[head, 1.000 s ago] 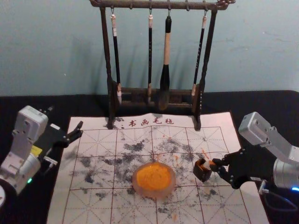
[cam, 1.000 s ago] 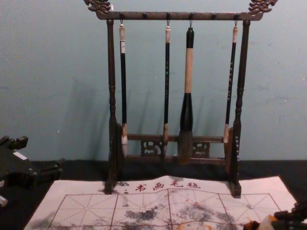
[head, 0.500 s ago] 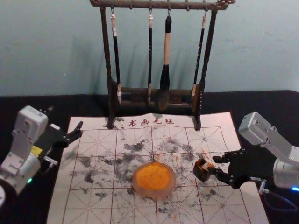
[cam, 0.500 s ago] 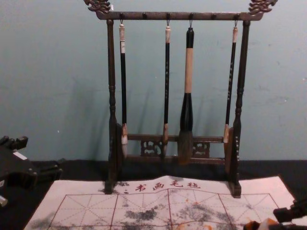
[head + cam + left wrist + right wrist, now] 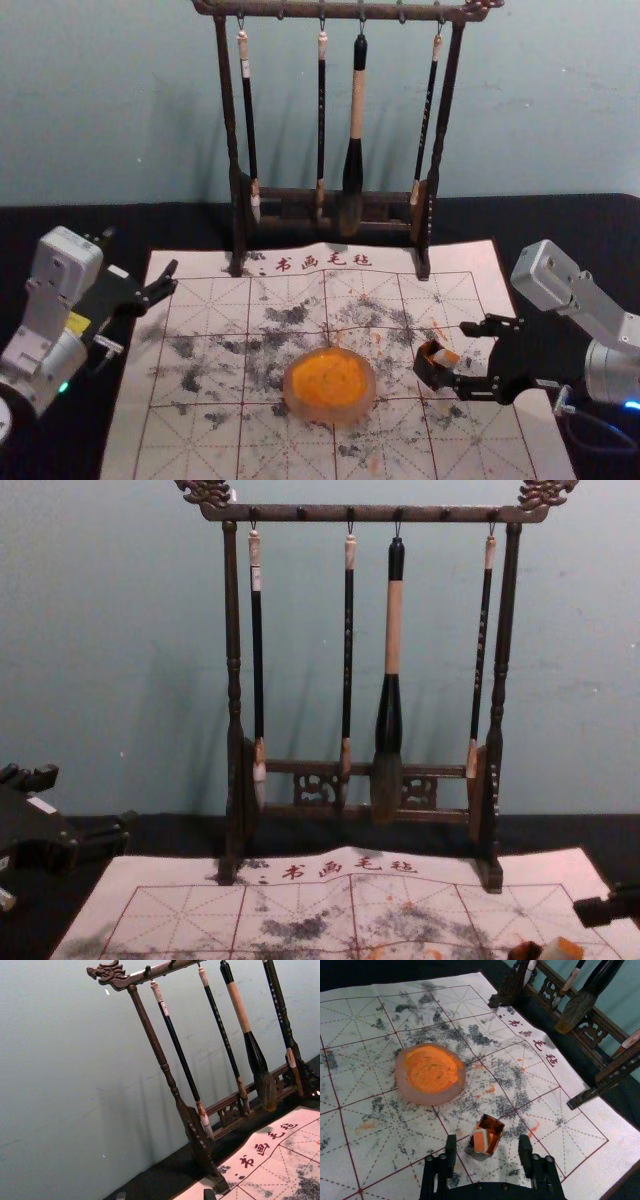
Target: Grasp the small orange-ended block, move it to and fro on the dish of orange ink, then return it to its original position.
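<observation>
The small orange-ended block (image 5: 446,357) rests tilted in a little dark box (image 5: 432,372) on the mat; the right wrist view shows the block (image 5: 480,1140) inside the box (image 5: 493,1129). My right gripper (image 5: 464,357) is just right of the box, fingers wide apart; in the right wrist view the gripper (image 5: 487,1147) has the box between and just beyond its fingertips, touching nothing that I can make out. The dish of orange ink (image 5: 330,386) lies left of the box. My left gripper (image 5: 172,277) stays parked at the mat's left edge, open.
A white grid mat (image 5: 215,400) with ink smudges covers the middle of the black table (image 5: 570,225). Behind stands a dark wooden rack (image 5: 444,130) with hanging brushes (image 5: 357,120), its feet on the mat's back edge.
My right gripper has opened wide beside the block, which now leans in the box. The right arm's body and the left arm look unmoved.
</observation>
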`<state>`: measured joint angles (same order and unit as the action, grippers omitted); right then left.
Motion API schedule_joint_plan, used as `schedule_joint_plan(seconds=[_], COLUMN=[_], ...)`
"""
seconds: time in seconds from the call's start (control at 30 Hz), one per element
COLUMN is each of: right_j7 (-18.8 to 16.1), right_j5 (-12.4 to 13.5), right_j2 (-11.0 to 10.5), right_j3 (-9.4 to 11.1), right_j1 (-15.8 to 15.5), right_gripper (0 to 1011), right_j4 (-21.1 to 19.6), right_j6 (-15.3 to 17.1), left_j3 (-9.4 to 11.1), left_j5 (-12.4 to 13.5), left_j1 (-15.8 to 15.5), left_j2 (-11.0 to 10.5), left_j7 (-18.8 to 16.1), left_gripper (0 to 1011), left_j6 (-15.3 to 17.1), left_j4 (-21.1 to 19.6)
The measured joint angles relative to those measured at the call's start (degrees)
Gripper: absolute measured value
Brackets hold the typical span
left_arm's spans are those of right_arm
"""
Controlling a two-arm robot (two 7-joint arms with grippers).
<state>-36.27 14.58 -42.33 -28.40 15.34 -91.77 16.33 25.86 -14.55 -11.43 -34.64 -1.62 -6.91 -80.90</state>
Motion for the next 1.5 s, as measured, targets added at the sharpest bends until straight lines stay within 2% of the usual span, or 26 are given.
schedule_joint_plan(seconds=[0.07, 0.1, 0.33, 0.47, 0.63, 0.73, 0.77, 0.8, 0.87, 0.9, 0.93, 0.97, 1.0, 1.03, 1.17, 1.2, 1.33, 1.4, 1.5], right_j7=[0.00, 0.00, 0.02, 1.06, 3.63, 7.22, 9.69, 11.43, 15.26, 19.96, 22.23, 26.26, 27.74, 31.47, 38.42, 41.46, 46.98, 48.67, 49.04], right_j5=[0.00, 0.00, -0.01, -0.15, 1.30, 2.82, 2.88, 2.75, 1.25, -1.66, -3.25, -5.84, -6.64, -8.86, -13.50, -15.71, -20.38, -21.58, -21.45], right_j2=[0.00, 0.00, 0.00, 0.04, 0.78, 2.17, 3.16, 3.70, 4.91, 6.14, 6.82, 8.09, 8.61, 10.04, 12.91, 14.28, 16.90, 18.28, 19.75], right_j3=[0.00, 0.00, 0.00, 0.42, 3.19, 6.37, 7.95, 8.67, 9.88, 10.65, 10.87, 11.33, 11.56, 11.93, 12.23, 12.22, 11.69, 11.54, 11.87], right_j1=[0.00, 0.00, 0.00, -0.52, -2.37, -4.76, -6.09, -6.73, -8.13, -9.56, -10.25, -11.41, -11.85, -12.97, -14.93, -15.66, -16.69, -17.13, -17.51], right_gripper=[784, 840, 1003, 1002, 1002, 1000, 1002, 1002, 1002, 1002, 1002, 1002, 1002, 1002, 1002, 1002, 1002, 1002, 1002], right_j4=[0.00, 0.00, 0.00, -0.81, -2.33, -3.35, -3.79, -4.00, -4.45, -4.76, -4.82, -4.75, -4.59, -4.02, -2.05, -0.80, 2.62, 4.51, 6.37], right_j6=[0.00, 0.00, -0.01, -0.81, -3.55, -7.28, -8.98, -9.93, -11.78, -13.74, -14.56, -15.98, -16.45, -17.48, -19.54, -20.45, -22.08, -22.43, -22.41], left_j3=[0.00, 0.00, 0.00, 0.00, 0.00, 0.00, 0.00, 0.00, 0.00, 0.00, 0.00, 0.00, 0.00, 0.00, 0.00, 0.00, 0.00, 0.00, 0.00], left_j5=[0.00, 0.00, 0.00, 0.00, 0.00, 0.00, 0.00, 0.00, 0.00, 0.00, 0.00, 0.00, 0.00, 0.00, 0.00, 0.00, 0.00, 0.00, 0.00], left_j1=[0.00, 0.00, 0.00, 0.00, 0.00, 0.00, 0.00, 0.00, 0.00, 0.00, 0.00, 0.00, 0.00, 0.00, 0.00, 0.00, 0.00, 0.00, 0.00], left_j2=[0.00, 0.00, 0.00, 0.00, 0.00, 0.00, 0.00, 0.00, 0.00, 0.00, 0.00, 0.00, 0.00, 0.00, 0.00, 0.00, 0.00, 0.00, 0.00], left_j7=[0.00, 0.00, 0.00, 0.00, 0.00, 0.00, 0.00, 0.00, 0.00, 0.00, 0.00, 0.00, 0.00, 0.00, 0.00, 0.00, 0.00, 0.00, 0.00], left_gripper=[1001, 1001, 1001, 1001, 1001, 1001, 1001, 1002, 1001, 1001, 1001, 1002, 1001, 1001, 1001, 1001, 1001, 1002, 1001], left_j6=[0.00, 0.00, 0.00, 0.00, 0.00, 0.00, 0.00, 0.00, 0.00, 0.00, 0.00, 0.00, 0.00, 0.00, 0.00, 0.00, 0.00, 0.00, 0.00], left_j4=[0.00, 0.00, 0.00, 0.00, 0.00, 0.00, 0.00, 0.00, 0.00, 0.00, 0.00, 0.00, 0.00, 0.00, 0.00, 0.00, 0.00, 0.00, 0.00])
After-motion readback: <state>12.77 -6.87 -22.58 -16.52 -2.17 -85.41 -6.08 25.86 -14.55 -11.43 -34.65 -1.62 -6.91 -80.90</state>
